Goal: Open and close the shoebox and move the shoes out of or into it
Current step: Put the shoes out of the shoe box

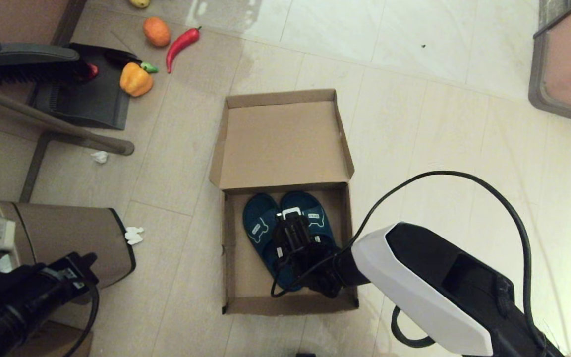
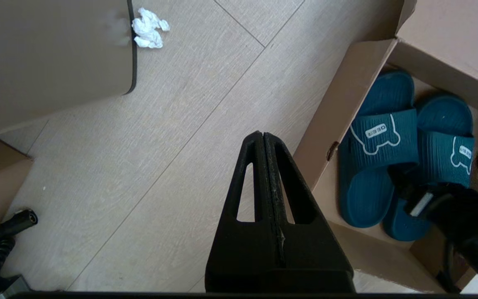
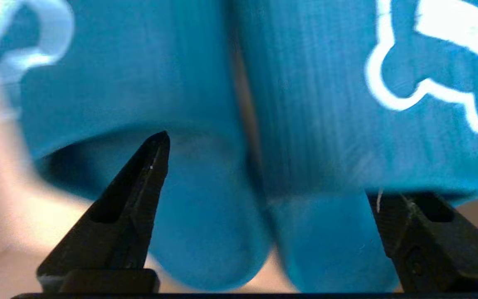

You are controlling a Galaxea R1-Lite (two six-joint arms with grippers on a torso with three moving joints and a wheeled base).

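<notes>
The brown cardboard shoebox (image 1: 227,248) lies on the floor with its flap lid (image 1: 285,144) folded back away from me. Both teal slippers (image 1: 258,223) lie side by side inside it, bear outlines on their straps (image 2: 378,137). My right gripper (image 1: 290,224) reaches down into the box over the slippers and is open (image 3: 268,166). One finger (image 3: 156,153) sits at the mouth of one slipper's strap (image 3: 139,83). The other finger's tip is hidden under the second slipper's strap (image 3: 326,104). My left gripper (image 2: 262,137) is shut on nothing, over the floor left of the box wall (image 2: 338,120).
A brown trash bin (image 1: 67,233) stands at the near left, with tissue scraps (image 1: 134,235) beside it. A dustpan (image 1: 87,94), brush (image 1: 23,64), yellow pepper (image 1: 136,79), red chilli (image 1: 181,43) and orange (image 1: 156,30) lie far left. Furniture (image 1: 568,64) stands far right.
</notes>
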